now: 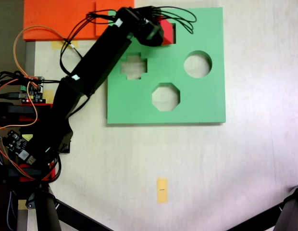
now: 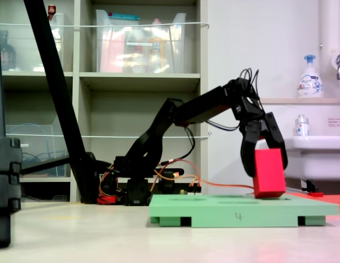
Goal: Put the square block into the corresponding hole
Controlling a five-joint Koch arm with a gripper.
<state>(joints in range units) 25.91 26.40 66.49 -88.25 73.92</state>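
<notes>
Tripod legs (image 1: 67,211): dark, at the bottom corners of the top-down fixed view, nearest the lens; a black pole (image 2: 57,87) slants across the left of the low side fixed view.
Block (image 2: 268,172): red, slightly tilted, its lower end at the board's top surface right of the board's middle in the low side view; from above only a red patch (image 1: 168,32) shows beside the gripper, at the board's top edge.
Hole: a square cut-out sits under the block and gripper at the upper middle of the board; whether the block is partly in it or resting on its rim cannot be told.
Gripper (image 2: 264,156): black, pointing down, fingers set apart with the block clamped between them, one finger on each side of its upper part.
Arm (image 1: 86,77): black, reaching from its base at the left edge of the table up and right to the board in the top-down view.
Board (image 1: 197,103): green foam, flat on the table, with cross (image 1: 133,66), octagon (image 1: 166,97) and round (image 1: 197,64) cut-outs, all showing table through them.
Orange sheet (image 1: 57,19): just beyond the board's upper left corner.
Yellow tag (image 1: 162,190): on the table, well below the board.
Table (image 1: 235,168): pale.
Circuit boards and wires (image 1: 29,89): beside the arm's base at left.
</notes>
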